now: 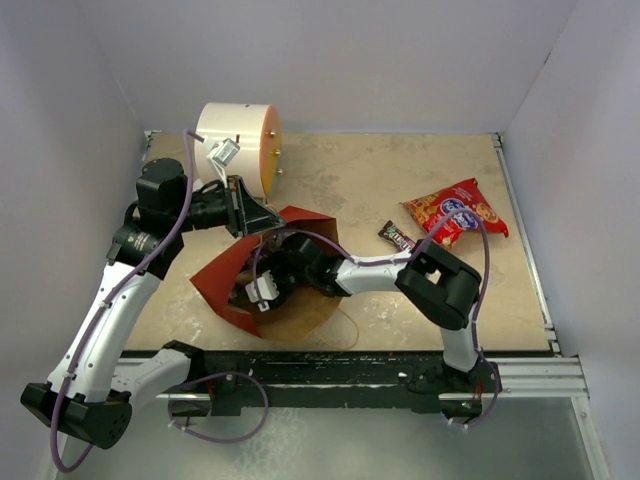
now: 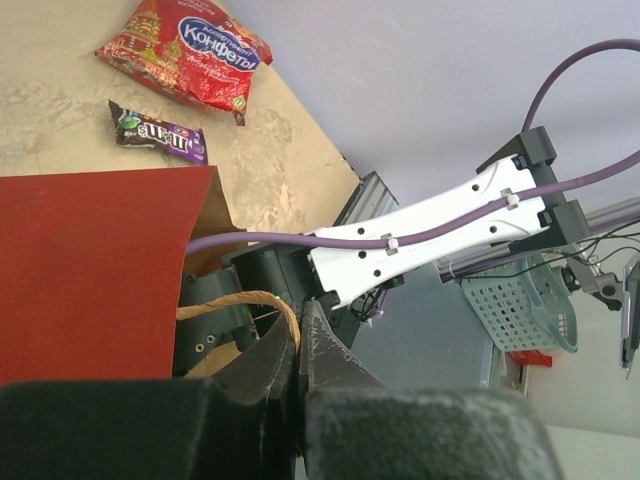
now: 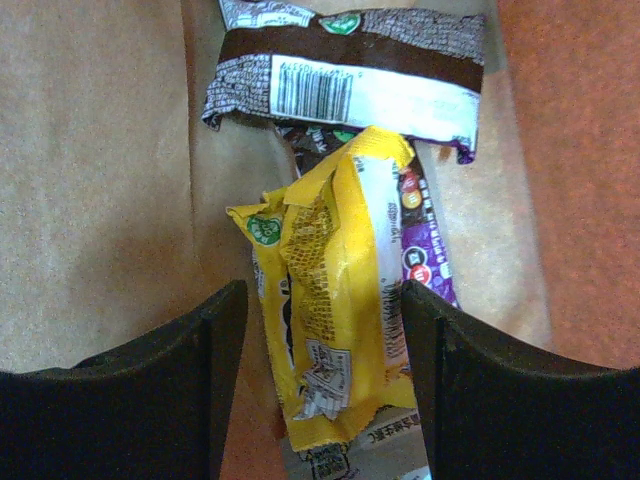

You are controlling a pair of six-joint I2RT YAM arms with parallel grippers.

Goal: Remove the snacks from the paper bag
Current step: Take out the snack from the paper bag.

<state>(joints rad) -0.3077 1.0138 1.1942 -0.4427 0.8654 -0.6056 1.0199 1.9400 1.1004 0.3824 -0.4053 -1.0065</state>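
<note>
The red paper bag (image 1: 215, 280) lies on its side with its brown mouth toward the near edge; it also shows in the left wrist view (image 2: 90, 270). My left gripper (image 1: 262, 222) (image 2: 298, 335) is shut on the bag's cord handle (image 2: 240, 299) and holds the upper edge up. My right gripper (image 1: 264, 292) (image 3: 325, 305) is open inside the bag, its fingers either side of a yellow packet (image 3: 335, 310) without pinching it. A brown-and-white packet (image 3: 350, 70) and a purple one (image 3: 425, 250) lie behind it. A large red snack bag (image 1: 457, 212) (image 2: 185, 50) and a small dark packet (image 1: 397, 236) (image 2: 158, 133) lie on the table outside.
A white-and-orange cylinder (image 1: 240, 145) stands at the back left, just behind the left gripper. White walls close the table on three sides. A metal rail (image 1: 520, 375) runs along the near edge. A pale blue-green basket (image 2: 520, 305) hangs beyond the table.
</note>
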